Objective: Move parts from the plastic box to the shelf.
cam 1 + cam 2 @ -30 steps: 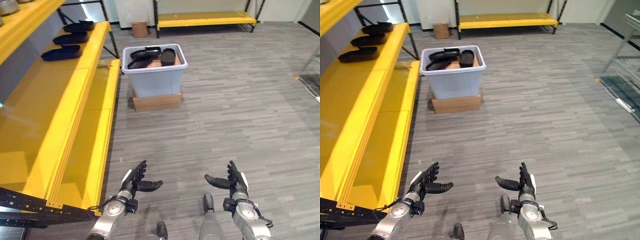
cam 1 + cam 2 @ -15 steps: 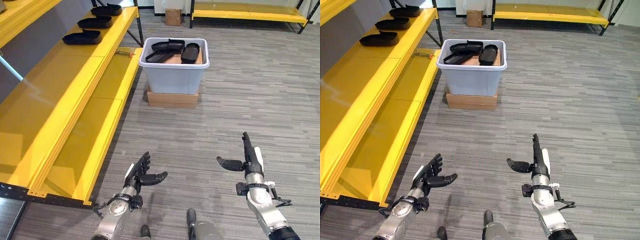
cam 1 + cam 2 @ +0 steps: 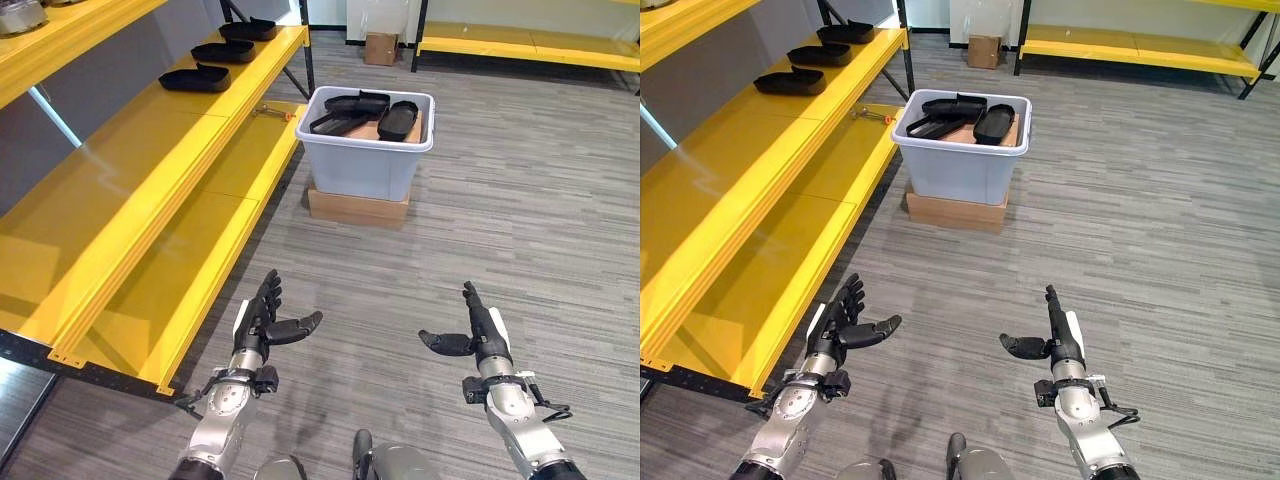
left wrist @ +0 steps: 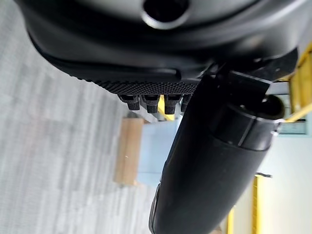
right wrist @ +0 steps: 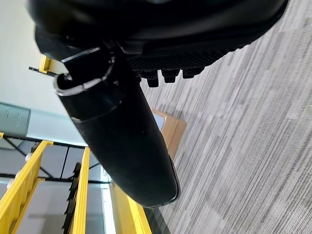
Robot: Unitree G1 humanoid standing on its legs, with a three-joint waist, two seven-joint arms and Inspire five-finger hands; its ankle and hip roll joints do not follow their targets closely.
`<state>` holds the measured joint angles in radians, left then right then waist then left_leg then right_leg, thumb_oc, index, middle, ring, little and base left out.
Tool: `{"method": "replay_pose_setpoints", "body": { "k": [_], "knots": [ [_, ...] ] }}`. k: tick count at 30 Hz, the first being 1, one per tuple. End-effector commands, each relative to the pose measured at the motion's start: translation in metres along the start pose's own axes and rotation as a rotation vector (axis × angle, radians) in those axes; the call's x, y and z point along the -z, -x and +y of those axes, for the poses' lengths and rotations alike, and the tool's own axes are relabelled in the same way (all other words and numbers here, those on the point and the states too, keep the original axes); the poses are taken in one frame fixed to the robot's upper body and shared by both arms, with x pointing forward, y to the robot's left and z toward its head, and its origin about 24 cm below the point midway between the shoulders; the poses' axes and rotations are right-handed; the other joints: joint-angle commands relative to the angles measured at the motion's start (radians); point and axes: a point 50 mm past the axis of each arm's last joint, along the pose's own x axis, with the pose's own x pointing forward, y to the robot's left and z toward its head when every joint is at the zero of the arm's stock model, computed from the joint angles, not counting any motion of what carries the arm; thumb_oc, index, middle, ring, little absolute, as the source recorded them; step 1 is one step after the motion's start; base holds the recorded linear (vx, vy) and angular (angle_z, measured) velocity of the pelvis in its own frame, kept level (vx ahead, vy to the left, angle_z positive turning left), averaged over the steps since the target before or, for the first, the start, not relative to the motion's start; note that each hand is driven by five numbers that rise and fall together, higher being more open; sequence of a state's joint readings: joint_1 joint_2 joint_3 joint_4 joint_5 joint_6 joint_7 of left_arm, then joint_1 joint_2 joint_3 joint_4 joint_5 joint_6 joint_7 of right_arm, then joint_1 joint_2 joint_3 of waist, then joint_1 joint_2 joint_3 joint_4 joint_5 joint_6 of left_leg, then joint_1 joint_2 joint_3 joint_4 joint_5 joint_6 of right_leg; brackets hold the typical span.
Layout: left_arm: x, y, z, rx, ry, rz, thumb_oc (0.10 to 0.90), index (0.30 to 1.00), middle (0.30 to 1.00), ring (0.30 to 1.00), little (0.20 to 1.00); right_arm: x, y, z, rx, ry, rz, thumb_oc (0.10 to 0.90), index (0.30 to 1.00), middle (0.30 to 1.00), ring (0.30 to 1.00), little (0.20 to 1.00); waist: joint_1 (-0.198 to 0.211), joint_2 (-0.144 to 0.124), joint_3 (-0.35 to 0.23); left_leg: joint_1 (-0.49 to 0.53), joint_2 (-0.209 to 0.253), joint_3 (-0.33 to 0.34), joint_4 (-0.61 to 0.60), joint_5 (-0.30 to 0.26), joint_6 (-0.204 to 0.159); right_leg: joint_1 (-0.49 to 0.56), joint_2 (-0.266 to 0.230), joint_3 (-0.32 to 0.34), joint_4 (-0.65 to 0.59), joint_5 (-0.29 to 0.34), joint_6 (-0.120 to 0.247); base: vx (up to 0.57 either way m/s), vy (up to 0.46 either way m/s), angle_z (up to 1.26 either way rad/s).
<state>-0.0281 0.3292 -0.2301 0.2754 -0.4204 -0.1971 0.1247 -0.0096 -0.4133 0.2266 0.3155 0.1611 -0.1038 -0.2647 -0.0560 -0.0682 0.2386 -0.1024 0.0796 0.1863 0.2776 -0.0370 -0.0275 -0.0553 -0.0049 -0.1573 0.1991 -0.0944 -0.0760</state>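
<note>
Holding black moulded parts (image 3: 365, 113): pale plastic box (image 3: 368, 165).

I've got the plastic box (image 3: 368, 150) up at about 12 o'clock, pale grey-blue, open-topped, sitting squarely on a flat cardboard carton (image 3: 358, 207). Inside I see black tray-like parts (image 3: 362, 113) piled loosely, some tilted against each other, one oval one (image 3: 398, 120) leaning at the right side. The yellow shelf (image 3: 150, 190) runs along 9 to 11 o'clock, and three more black parts (image 3: 198, 78) lie flat in a row on its upper level, apart from each other.
</note>
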Motion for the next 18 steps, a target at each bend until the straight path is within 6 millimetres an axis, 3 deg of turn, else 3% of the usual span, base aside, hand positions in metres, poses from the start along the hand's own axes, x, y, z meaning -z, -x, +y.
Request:
{"method": "replay_pose_setpoints", "body": {
  "k": [1, 4, 9, 12, 14, 15, 18],
  "knots": [
    [-0.041, -0.003, 0.015, -0.005, 0.007, -0.216, 0.900, 1.000, 1.000, 1.000, 1.000, -0.040, -0.008, 0.001, -0.055, -0.057, -0.188, 0.900, 1.000, 1.000, 1.000, 1.000, 0.053, 0.022, -0.056, -0.065, 0.028, -0.080, -0.181, 0.200, -0.032, 0.188, 0.051, 0.086, -0.083, -0.026, 0.064, 0.29, 0.093, -0.62],
    [-0.039, 0.004, 0.024, -0.006, -0.034, -0.219, 0.900, 1.000, 1.000, 1.000, 1.000, -0.040, -0.005, 0.003, -0.088, -0.094, -0.185, 0.900, 1.000, 1.000, 1.000, 1.000, 0.077, 0.028, -0.042, -0.083, 0.071, -0.112, -0.340, 0.249, -0.048, 0.236, 0.059, 0.120, -0.050, -0.067, 0.069, 0.41, 0.148, -0.69],
    [-0.043, 0.002, 0.032, -0.088, -0.003, -0.270, 0.900, 1.000, 1.000, 1.000, 1.000, -0.040, -0.003, 0.010, -0.123, -0.127, -0.172, 0.900, 1.000, 1.000, 1.000, 1.000, 0.068, 0.044, -0.030, -0.096, 0.110, -0.087, -0.354, 0.210, -0.047, 0.249, 0.055, 0.126, 0.048, -0.134, 0.075, 0.39, 0.215, -0.43],
    [-0.063, 0.000, 0.032, -0.055, 0.009, -0.369, 0.900, 1.000, 1.000, 1.000, 1.000, -0.041, -0.001, 0.018, -0.146, -0.157, -0.167, 0.900, 1.000, 1.000, 1.000, 1.000, 0.073, 0.052, -0.036, -0.063, 0.089, -0.099, -0.331, 0.182, -0.035, 0.257, 0.046, 0.127, 0.108, -0.192, 0.087, 0.43, 0.266, -0.35],
    [-0.066, 0.000, 0.031, -0.045, 0.005, -0.373, 0.900, 1.000, 1.000, 1.000, 1.000, -0.040, 0.000, 0.018, -0.143, -0.160, -0.155, 0.900, 1.000, 1.000, 1.000, 1.000, 0.073, 0.052, -0.038, -0.063, 0.082, -0.099, -0.306, 0.176, -0.032, 0.256, 0.041, 0.121, 0.121, -0.201, 0.089, 0.34, 0.230, -0.23],
    [-0.071, 0.000, 0.027, -0.025, 0.001, -0.380, 0.900, 1.000, 1.000, 1.000, 1.000, -0.035, 0.003, 0.020, -0.140, -0.176, -0.130, 0.900, 1.000, 1.000, 1.000, 1.000, 0.073, 0.050, -0.043, -0.069, 0.062, -0.099, -0.250, 0.165, -0.028, 0.256, 0.032, 0.107, 0.131, -0.212, 0.091, 0.41, 0.283, -0.16],
    [-0.079, -0.001, 0.020, 0.019, -0.050, -0.409, 0.900, 1.000, 1.000, 1.000, 1.000, -0.026, 0.008, 0.019, -0.119, -0.194, -0.093, 0.900, 1.000, 1.000, 1.000, 1.000, 0.071, 0.036, -0.057, -0.064, 0.023, -0.081, -0.206, 0.142, -0.009, 0.254, 0.002, 0.068, 0.143, -0.182, 0.110, 0.39, 0.294, 0.01]
  ]
}}
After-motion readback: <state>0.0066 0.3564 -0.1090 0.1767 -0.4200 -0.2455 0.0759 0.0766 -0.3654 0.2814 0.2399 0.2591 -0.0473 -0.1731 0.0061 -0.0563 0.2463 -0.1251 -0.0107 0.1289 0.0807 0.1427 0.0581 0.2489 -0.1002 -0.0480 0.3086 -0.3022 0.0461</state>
